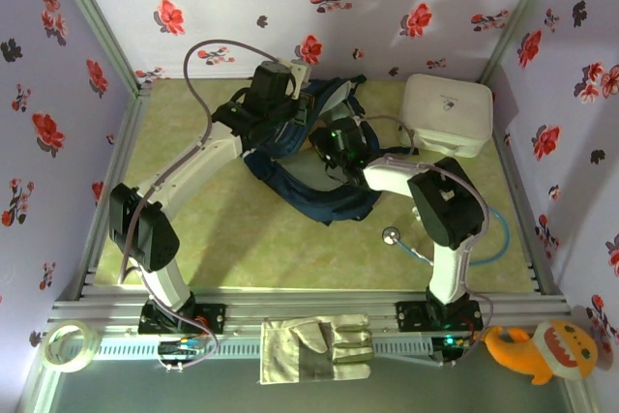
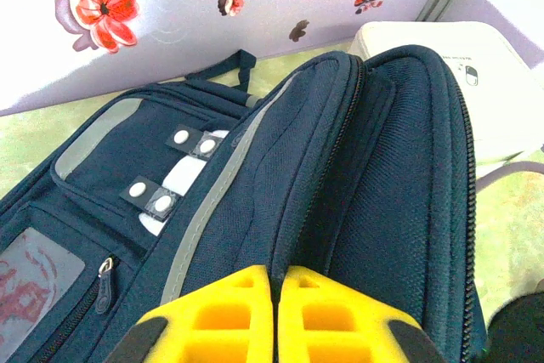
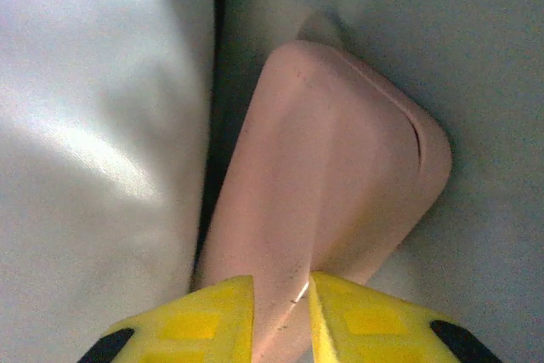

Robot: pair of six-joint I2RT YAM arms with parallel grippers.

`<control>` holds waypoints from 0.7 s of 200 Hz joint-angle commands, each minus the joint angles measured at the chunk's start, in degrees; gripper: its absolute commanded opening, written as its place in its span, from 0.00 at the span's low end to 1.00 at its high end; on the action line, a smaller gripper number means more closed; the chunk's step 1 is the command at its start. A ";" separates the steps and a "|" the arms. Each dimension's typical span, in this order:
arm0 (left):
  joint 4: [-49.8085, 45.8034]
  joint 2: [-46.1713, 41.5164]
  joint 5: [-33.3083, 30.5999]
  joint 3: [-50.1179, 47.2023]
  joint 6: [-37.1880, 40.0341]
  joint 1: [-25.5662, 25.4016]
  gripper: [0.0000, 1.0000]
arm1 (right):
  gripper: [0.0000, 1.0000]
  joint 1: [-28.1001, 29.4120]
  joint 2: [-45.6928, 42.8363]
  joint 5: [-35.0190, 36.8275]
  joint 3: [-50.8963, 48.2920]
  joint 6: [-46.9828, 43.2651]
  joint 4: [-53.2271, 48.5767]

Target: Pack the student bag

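The student bag lies mid-way across the table, near a white zip case. The left arm stretches forward, with the left gripper closed at the bag's top edge. The right arm bends inward, and the right gripper is closing on a pink rounded case against grey lining.

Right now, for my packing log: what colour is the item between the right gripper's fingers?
The item is pale pink, clearest in the right wrist view.
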 commanded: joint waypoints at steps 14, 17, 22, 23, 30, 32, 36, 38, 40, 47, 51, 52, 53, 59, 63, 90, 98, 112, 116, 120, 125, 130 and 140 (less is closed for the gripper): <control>6.62 -0.53 0.33 2.90 -1.46 1.03 0.00 | 0.19 -0.43 5.57 -0.79 7.89 -3.15 -0.39; 6.57 -0.44 0.30 2.84 -1.54 1.01 0.00 | 0.19 -0.59 5.96 -1.09 8.21 -3.05 -0.23; 6.37 -0.28 0.37 2.83 -1.77 1.15 0.00 | 0.19 -0.83 6.35 -1.74 8.64 -2.95 0.23; 6.40 -0.27 0.38 2.83 -1.80 1.18 0.00 | 0.19 -0.86 6.50 -1.86 8.65 -2.94 0.34; 6.20 -0.02 0.30 2.83 -1.98 1.38 0.00 | 0.18 -1.10 6.64 -2.72 8.69 -2.75 1.26; 6.06 0.07 0.32 2.83 -2.04 1.46 0.00 | 0.18 -1.14 6.54 -2.87 8.52 -2.64 1.68; 5.92 0.22 0.32 2.88 -2.13 1.56 0.00 | 0.18 -1.27 6.14 -3.14 8.00 -2.51 2.43; 5.88 0.22 0.30 2.84 -2.23 1.61 0.00 | 0.18 -1.31 5.83 -3.19 7.73 -2.49 2.81; 5.80 0.28 0.38 2.83 -2.28 1.69 0.00 | 0.19 -1.39 5.59 -3.25 7.44 -2.53 3.19; 5.61 0.53 0.36 2.78 -2.43 1.87 0.00 | 0.20 -1.48 4.13 -3.28 5.87 -2.55 4.07; 5.48 0.62 0.45 2.62 -2.57 1.96 0.00 | 0.21 -1.63 3.13 -3.33 5.09 -2.62 4.33; 5.47 0.62 0.37 2.59 -2.55 1.99 0.00 | 0.21 -1.65 2.79 -3.36 4.81 -2.69 4.41; 5.46 0.67 0.33 2.62 -2.58 2.00 0.00 | 0.21 -1.66 2.48 -3.41 4.54 -2.72 4.45; 5.41 0.84 0.42 2.37 -2.68 2.09 0.00 | 0.23 -1.84 0.74 -3.55 2.92 -2.88 4.78; 5.38 0.93 0.44 2.28 -2.78 2.18 0.00 | 0.23 -1.93 -0.47 -3.51 1.71 -3.09 4.88; 5.73 1.63 3.34 1.52 -3.30 2.28 0.00 | 0.30 -2.85 -11.23 -1.50 -8.29 -4.23 3.58; 5.73 1.91 5.13 1.21 -3.40 2.28 0.00 | 0.31 -3.23 -14.67 -0.58 -11.45 -4.50 2.50; 5.94 2.29 8.80 0.47 -3.50 2.28 0.02 | 0.34 -4.16 -20.64 1.49 -16.65 -4.78 -0.15; 5.98 2.37 9.99 0.19 -3.45 2.28 0.06 | 0.36 -4.45 -22.90 2.33 -17.97 -5.01 -1.36; 5.98 2.38 11.11 -0.11 -3.49 2.28 0.11 | 0.37 -4.69 -24.64 3.50 -19.17 -5.16 -2.65; 6.08 2.38 12.31 -0.56 -3.49 2.28 0.18 | 0.39 -4.97 -27.45 5.02 -20.62 -5.61 -4.62; 6.25 2.34 13.28 -1.05 -3.58 2.28 0.25 | 0.40 -5.18 -30.02 6.83 -21.77 -6.17 -6.92; 6.70 2.05 14.68 -2.27 -3.96 2.28 0.40 | 0.45 -5.53 -35.43 11.20 -23.52 -7.06 -12.35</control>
